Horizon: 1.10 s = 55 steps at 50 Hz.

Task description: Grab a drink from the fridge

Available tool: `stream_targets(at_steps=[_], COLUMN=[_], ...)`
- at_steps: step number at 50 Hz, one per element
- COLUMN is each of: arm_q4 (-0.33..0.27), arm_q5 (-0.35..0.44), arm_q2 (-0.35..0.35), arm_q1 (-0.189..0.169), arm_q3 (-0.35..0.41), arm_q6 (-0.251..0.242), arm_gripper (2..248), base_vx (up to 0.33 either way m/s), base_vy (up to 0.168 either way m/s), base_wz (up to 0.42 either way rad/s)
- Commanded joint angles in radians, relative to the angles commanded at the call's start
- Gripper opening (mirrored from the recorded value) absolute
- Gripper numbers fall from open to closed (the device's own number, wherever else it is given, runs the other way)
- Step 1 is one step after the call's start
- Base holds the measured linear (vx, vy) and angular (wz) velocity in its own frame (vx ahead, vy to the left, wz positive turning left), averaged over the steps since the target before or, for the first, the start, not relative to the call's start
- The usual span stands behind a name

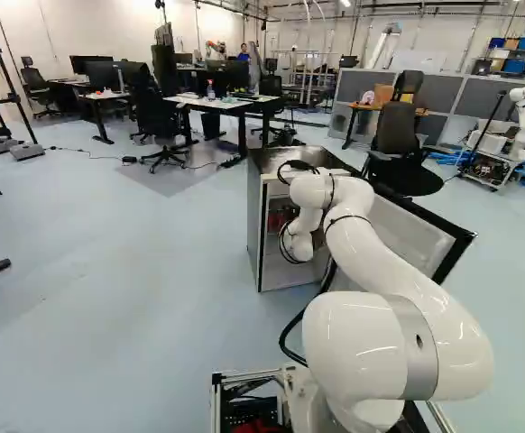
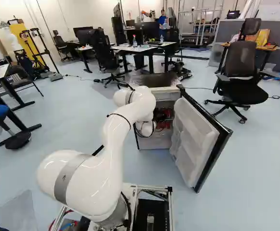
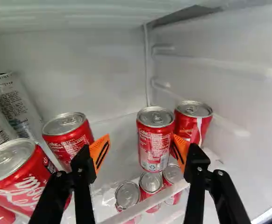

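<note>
Wrist view is showing my hand [image 3: 141,140] reaching open into the fridge [image 1: 255,207], its fingers standing wide apart and gripping nothing. Beside one finger, a front red can [image 3: 19,172] is sitting close to me, with a second red can [image 3: 67,137] standing just past it. Ahead, the middle can [image 3: 155,142] is standing upright between the lines of my fingers, nearer the other one; whether they're touching, I can't tell. Beside it, the corner can [image 3: 194,119] is showing partly behind an orange pad [image 3: 180,149]. Three lower cans [image 3: 151,183] are resting beneath. Beyond my arm, the fridge door [image 2: 193,134] is standing open, and a black chair [image 2: 241,60] is standing farther off.
</note>
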Motion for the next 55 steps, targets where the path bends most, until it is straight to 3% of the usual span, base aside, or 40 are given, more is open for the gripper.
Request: stream_targets(at_steps=[29,43,44,48,49,53,54,55], arm_q4=[0.0,0.0,0.0,0.0,0.0,0.0,0.0,0.0], arm_q5=[-0.002,-0.002,-0.002,-0.002,-0.002,-0.002,-0.002,-0.002], arm_q2=[-0.053,-0.054,-0.054,-0.054,-0.054,-0.054,-0.054,-0.054], arm_q1=[-0.008,-0.008,-0.008,-0.008,-0.008,-0.008,-0.008,-0.008], arm_q3=[-0.094,-0.096,-0.096,-0.096,-0.096,-0.096,-0.096,-0.096], arm_q6=[0.0,0.0,0.0,0.0,0.0,0.0,0.0,0.0], arm_gripper=[188,188,164,164,125,125,99,99], base_vx=[0.0,0.0,0.0,0.0,0.0,0.0,0.0,0.0], base_vy=[0.0,0.0,0.0,0.0,0.0,0.0,0.0,0.0], base_wz=[0.0,0.0,0.0,0.0,0.0,0.0,0.0,0.0])
